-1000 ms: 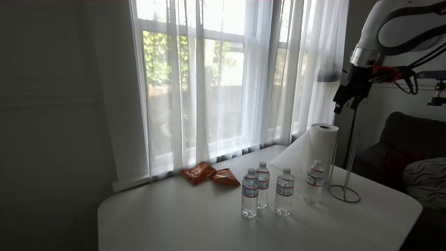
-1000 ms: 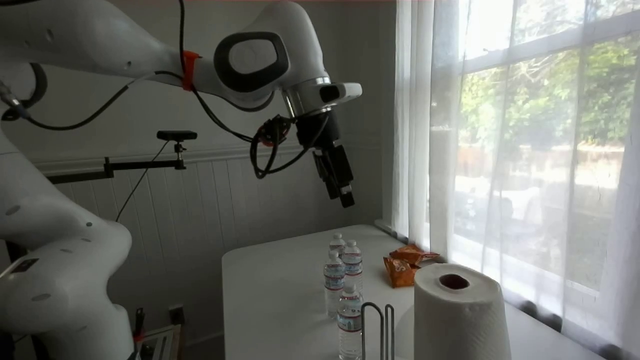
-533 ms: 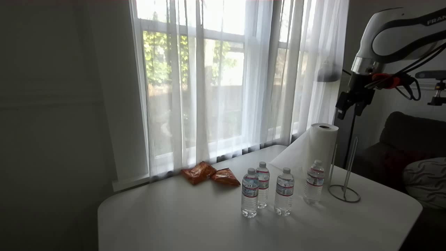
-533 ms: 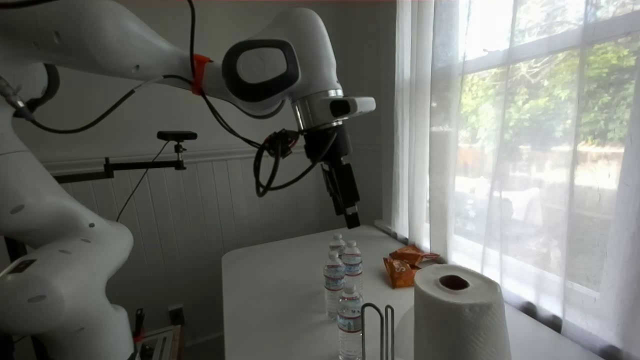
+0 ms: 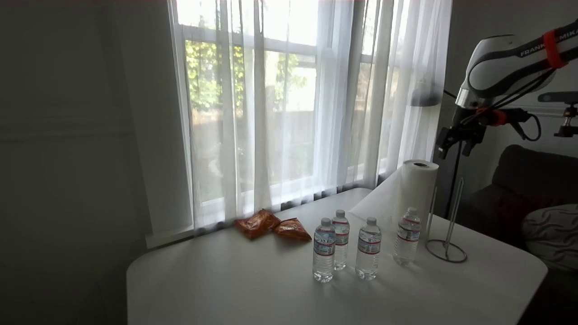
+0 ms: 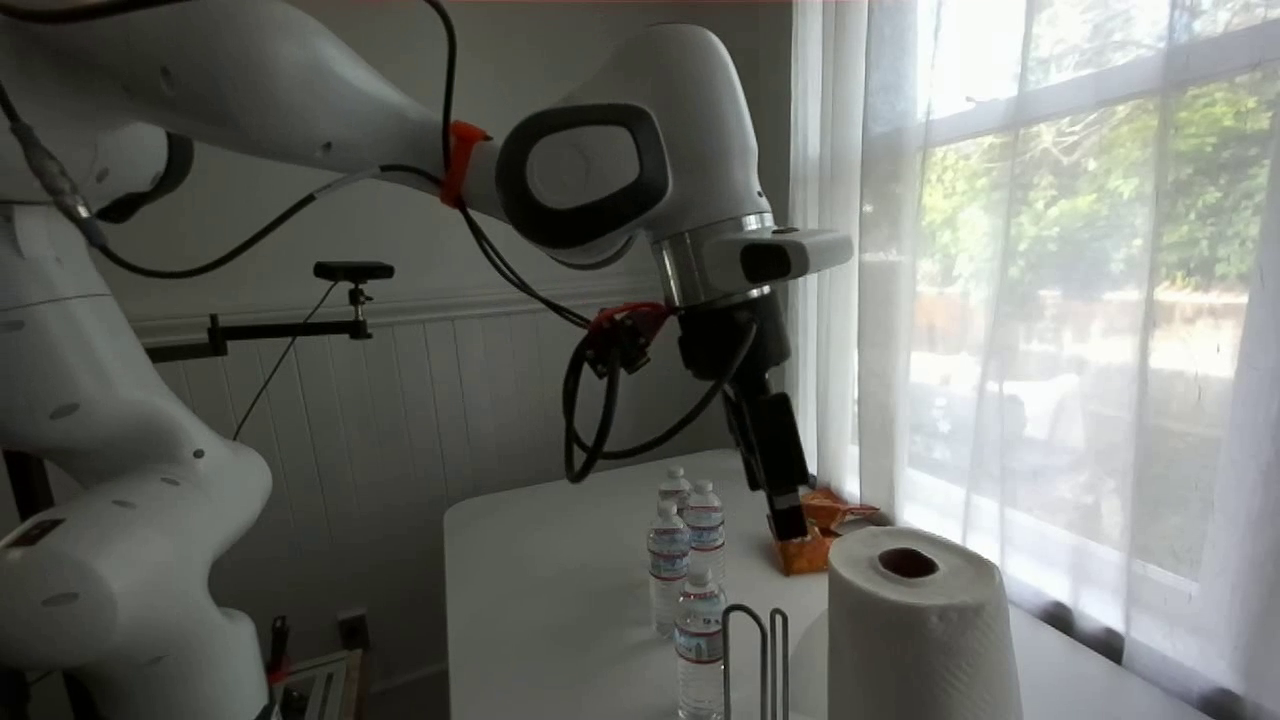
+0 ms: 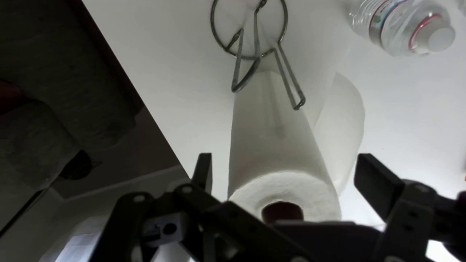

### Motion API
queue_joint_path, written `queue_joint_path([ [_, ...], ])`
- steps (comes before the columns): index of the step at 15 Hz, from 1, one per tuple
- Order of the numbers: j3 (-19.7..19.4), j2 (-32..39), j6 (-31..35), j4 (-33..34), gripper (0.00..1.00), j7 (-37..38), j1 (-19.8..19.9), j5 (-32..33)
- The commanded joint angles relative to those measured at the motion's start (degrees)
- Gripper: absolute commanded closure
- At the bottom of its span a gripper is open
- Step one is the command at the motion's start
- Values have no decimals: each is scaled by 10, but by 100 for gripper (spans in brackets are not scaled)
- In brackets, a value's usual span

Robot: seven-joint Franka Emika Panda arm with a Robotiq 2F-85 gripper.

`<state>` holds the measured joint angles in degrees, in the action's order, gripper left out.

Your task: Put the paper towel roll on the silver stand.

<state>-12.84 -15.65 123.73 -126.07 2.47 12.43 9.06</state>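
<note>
The paper towel roll (image 7: 273, 142) is stood upright below the gripper (image 7: 285, 173), whose empty fingers (image 7: 378, 185) are spread wide apart, presumably for a grasp from above. The silver stand (image 7: 257, 54), also lower, is set near the roll, likely for a short transfer. Under both, the white table (image 5: 226, 289) is bordered by sheer curtains (image 5: 261, 135).

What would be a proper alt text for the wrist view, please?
An open gripper frames an upright paper towel roll with a loose sheet. Near the top, a silver wire stand and a water bottle share the white table.
</note>
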Motion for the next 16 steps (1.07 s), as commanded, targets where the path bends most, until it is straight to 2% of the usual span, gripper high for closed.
queue_joint_path([
  [1, -11, 50, 29, 42, 0, 2, 10, -20],
  [9, -13, 137, 22, 114, 0, 49, 14, -23],
  [16, -16, 181, 29, 146, 0, 58, 15, -43],
])
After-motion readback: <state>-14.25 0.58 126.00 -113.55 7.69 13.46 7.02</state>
